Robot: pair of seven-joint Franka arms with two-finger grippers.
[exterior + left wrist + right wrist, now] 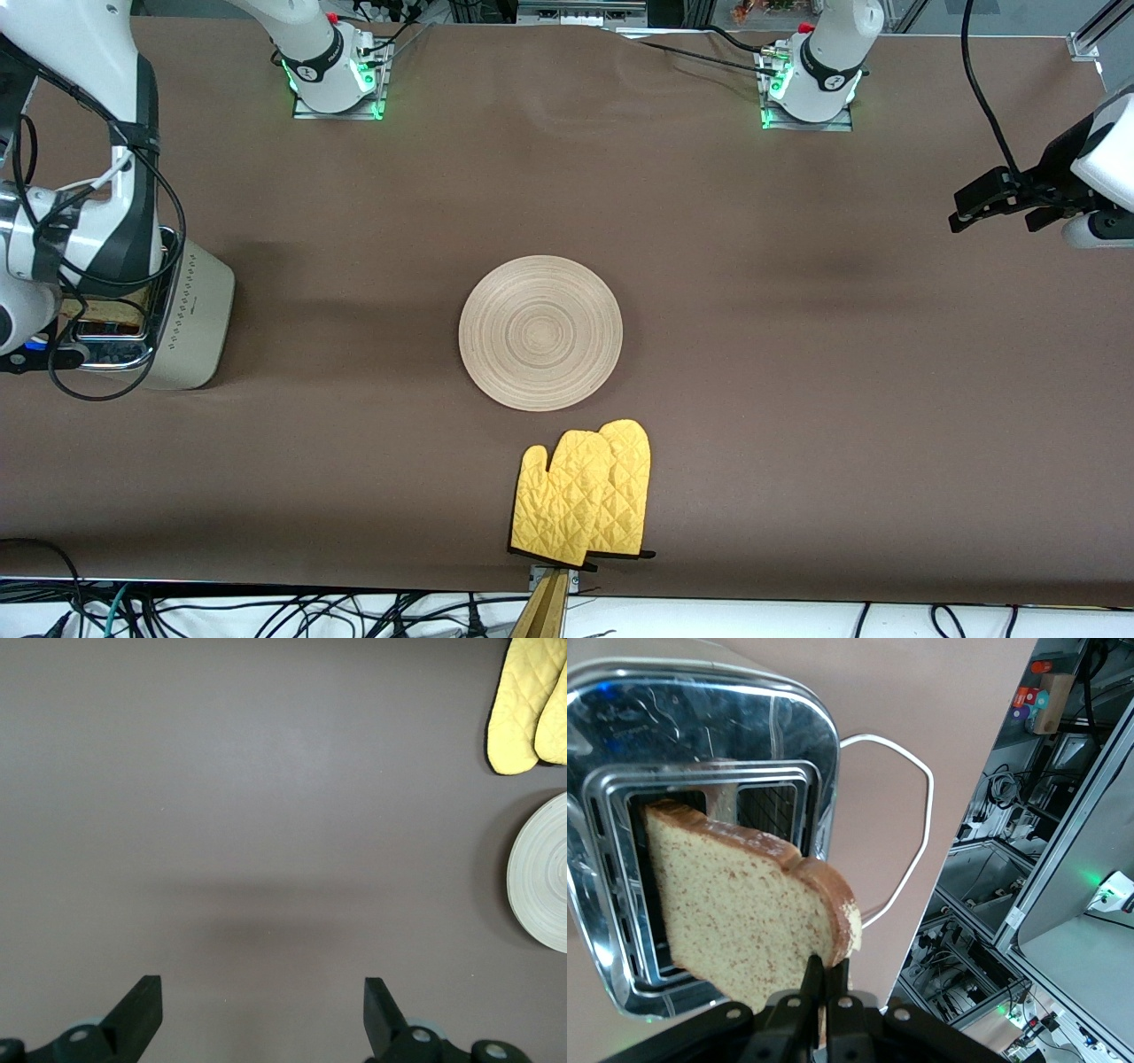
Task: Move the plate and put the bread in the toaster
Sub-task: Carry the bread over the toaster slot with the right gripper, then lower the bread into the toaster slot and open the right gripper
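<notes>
The toaster stands at the right arm's end of the table, its chrome slots facing up; the bread, pinched in the right gripper, hangs tilted over one slot and blocks it. Mid-table the plate and, nearer the front camera, yellow oven mitts take up room. The left gripper waits, fingers spread, over bare cloth.

- The toaster is partly hidden by the right arm in the front view.
- The plate and yellow oven mitts are cut off at the left wrist view's edge.
- The left arm runs out of the front view.
</notes>
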